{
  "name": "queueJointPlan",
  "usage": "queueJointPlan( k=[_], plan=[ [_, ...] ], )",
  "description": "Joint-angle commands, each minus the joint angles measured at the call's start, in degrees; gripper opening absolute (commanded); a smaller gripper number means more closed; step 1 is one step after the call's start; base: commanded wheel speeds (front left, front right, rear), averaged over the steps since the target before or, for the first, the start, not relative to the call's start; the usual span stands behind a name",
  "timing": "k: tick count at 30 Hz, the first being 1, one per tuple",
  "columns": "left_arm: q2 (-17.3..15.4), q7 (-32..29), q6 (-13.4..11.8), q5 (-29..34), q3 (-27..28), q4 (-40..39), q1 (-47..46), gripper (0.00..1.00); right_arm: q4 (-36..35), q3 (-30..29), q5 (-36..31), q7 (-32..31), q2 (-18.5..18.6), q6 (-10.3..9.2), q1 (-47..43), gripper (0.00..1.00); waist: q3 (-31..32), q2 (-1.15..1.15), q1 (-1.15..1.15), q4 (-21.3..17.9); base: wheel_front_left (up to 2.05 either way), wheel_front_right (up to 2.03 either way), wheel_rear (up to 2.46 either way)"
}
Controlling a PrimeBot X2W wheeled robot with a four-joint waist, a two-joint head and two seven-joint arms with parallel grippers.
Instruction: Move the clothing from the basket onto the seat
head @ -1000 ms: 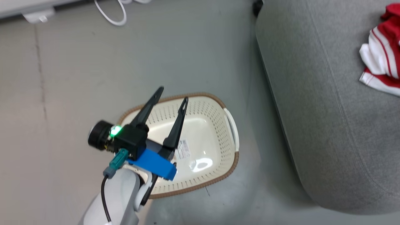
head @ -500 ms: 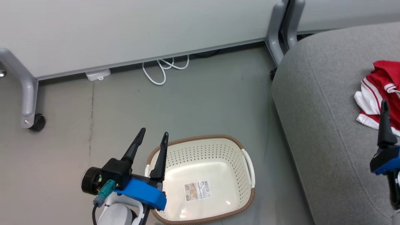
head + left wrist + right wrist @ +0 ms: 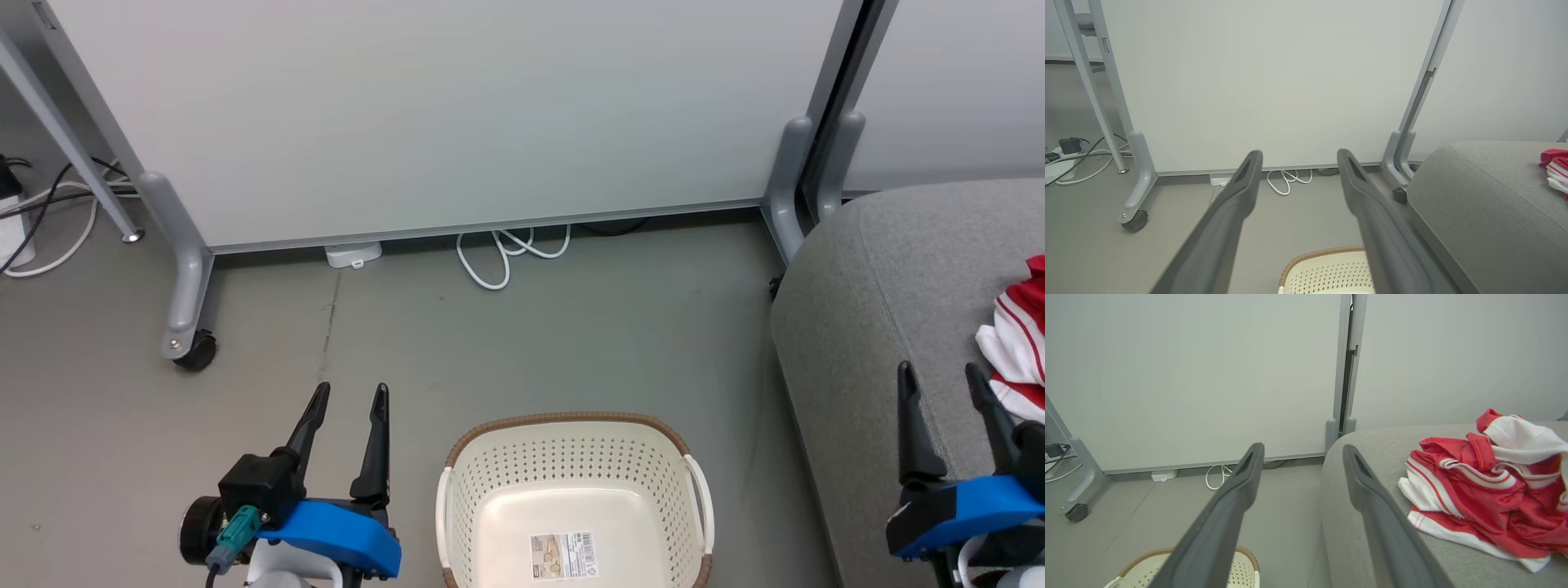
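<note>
both spread, empty: left gripper, right gripper; basket sticker barcoded, text unreadable.

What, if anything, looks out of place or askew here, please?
Nothing looks damaged or spilled. The red-and-white sports clothing lies crumpled in a heap on the grey fabric seat, and the cream perforated plastic basket stands upright.

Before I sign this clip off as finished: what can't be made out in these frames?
- basket: head view's bottom edge cuts off its near part, so whether it is fully empty is unconfirmed.
- clothing: right wrist view's right edge crops the pile on the seat; one garment or two, cannot tell.
- label sticker: head view, print too small to read.
</note>
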State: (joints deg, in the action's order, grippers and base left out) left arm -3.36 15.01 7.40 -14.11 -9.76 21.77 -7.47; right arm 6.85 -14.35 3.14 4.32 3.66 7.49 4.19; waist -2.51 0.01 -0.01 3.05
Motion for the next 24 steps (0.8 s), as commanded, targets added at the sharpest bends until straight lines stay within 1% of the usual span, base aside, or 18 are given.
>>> queueJointPlan(
  k=[1, 6, 11, 19, 24],
  plan=[
    [0.1, 0.3, 0.1, 0.1, 0.9, 0.3, 0.5, 1.00, -0.5, 0.9, 0.6, 0.5, -0.5, 0.01, -2.0, 1.00, 1.0, -0.01, 0.01, 1.2, 0.00, 0.00, 0.00],
    [0.2, 0.3, 0.1, 0.3, 2.1, 1.1, 1.2, 1.00, -0.5, 3.1, 1.6, 1.5, -0.8, 0.01, -4.3, 1.00, 1.6, -0.01, 0.01, 2.1, 0.00, 0.00, 0.00],
    [0.3, 0.3, 0.1, 0.4, 3.4, 1.7, 2.2, 1.00, 1.0, 5.5, 4.3, 2.5, -0.8, 0.01, -5.7, 1.00, 2.4, -0.01, 0.01, 2.3, 0.00, 0.00, 0.00],
    [0.2, 0.3, 0.1, 0.3, 4.5, 2.7, 2.8, 1.00, 2.3, 7.2, 5.0, 2.9, -0.8, 0.01, -6.1, 1.00, 2.7, -0.01, 0.01, 2.1, 0.00, 0.00, 0.00],
    [0.0, 0.3, 0.1, 0.1, 4.3, 2.9, 2.5, 1.00, 2.6, 7.3, 4.7, 3.0, -0.8, 0.01, -5.6, 1.00, 2.7, -0.01, 0.01, 1.9, 0.00, 0.00, 0.00]
  ],
)
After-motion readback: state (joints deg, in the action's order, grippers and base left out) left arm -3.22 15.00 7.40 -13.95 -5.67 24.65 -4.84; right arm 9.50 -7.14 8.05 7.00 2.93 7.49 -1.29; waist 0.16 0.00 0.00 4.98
